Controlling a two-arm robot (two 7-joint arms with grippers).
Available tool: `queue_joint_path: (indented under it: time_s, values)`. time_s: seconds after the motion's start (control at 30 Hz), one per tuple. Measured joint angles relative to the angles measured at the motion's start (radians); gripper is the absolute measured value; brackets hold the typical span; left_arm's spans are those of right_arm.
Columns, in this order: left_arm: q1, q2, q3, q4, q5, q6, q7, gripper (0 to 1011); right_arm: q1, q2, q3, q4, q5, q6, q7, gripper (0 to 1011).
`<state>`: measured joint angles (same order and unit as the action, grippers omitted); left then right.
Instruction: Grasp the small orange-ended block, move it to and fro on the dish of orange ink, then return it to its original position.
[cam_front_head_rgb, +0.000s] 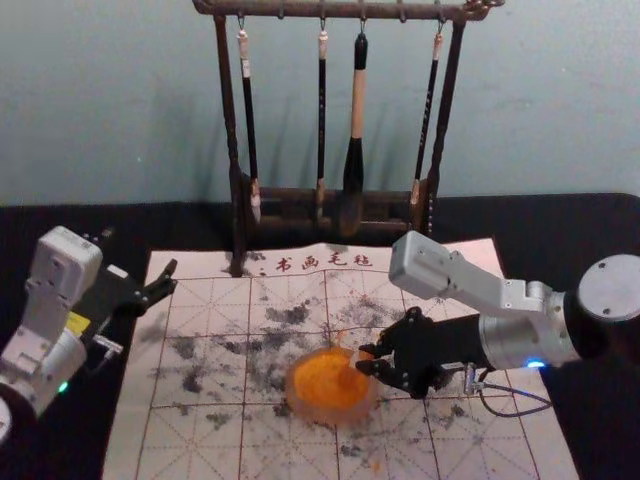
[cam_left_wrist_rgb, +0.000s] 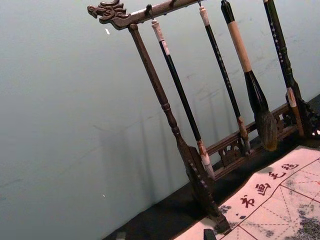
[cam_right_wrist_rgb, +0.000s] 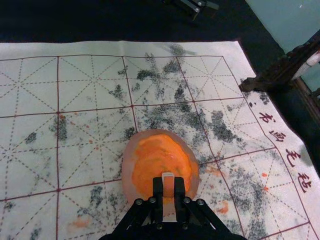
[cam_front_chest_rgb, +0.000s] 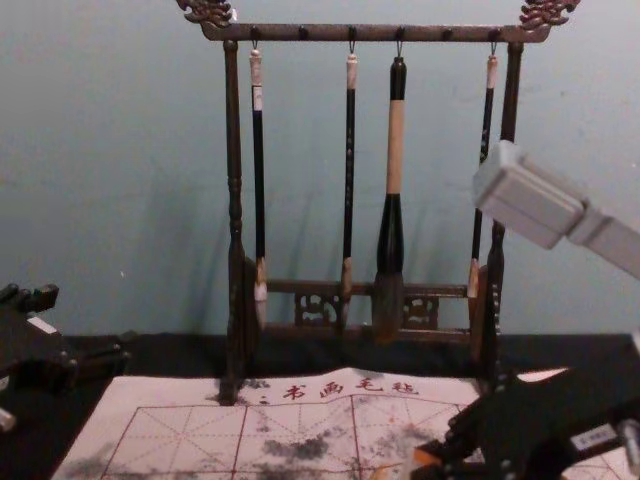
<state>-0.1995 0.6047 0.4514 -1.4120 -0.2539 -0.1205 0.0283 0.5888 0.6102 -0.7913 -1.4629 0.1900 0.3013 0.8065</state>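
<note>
Holding the small orange-ended block (cam_right_wrist_rgb: 168, 188) tight in the right gripper (cam_front_head_rgb: 367, 360), with both fingers pressed to its sides, open only as wide as the block. Reaching in from the right edge of the felt mat (cam_front_head_rgb: 180, 440) and turned toward the left edge. Set over the right side of the ink dish (cam_right_wrist_rgb: 129, 165), about midway between the mat's left and right edges. Poking the block's free end just past the fingertips, toward the mat's left edge. Hard to tell the way of its long axis, or touching from just above the orange ink (cam_right_wrist_rgb: 155, 157). Idle by the mat's far left corner, with tips wide apart: the left gripper (cam_front_head_rgb: 172, 276).
</note>
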Motion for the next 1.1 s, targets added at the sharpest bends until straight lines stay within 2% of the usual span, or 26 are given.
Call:
queue_joint_path:
  time_s: [0.73, 0.97, 1.1]
  values:
    - [0.000, 0.000, 0.000, 0.000, 0.000, 0.000, 0.000, 1001, -0.038, 0.067, 0.052, -0.100, 0.053, 0.006, -0.014, 104]
    - [0.000, 0.000, 0.000, 0.000, 0.000, 0.000, 0.000, 1002, -0.070, 0.105, 0.094, -0.140, 0.086, 0.021, -0.043, 104]
    - [0.000, 0.000, 0.000, 0.000, 0.000, 0.000, 0.000, 1001, -0.100, 0.135, 0.133, -0.167, 0.115, 0.025, -0.068, 103]
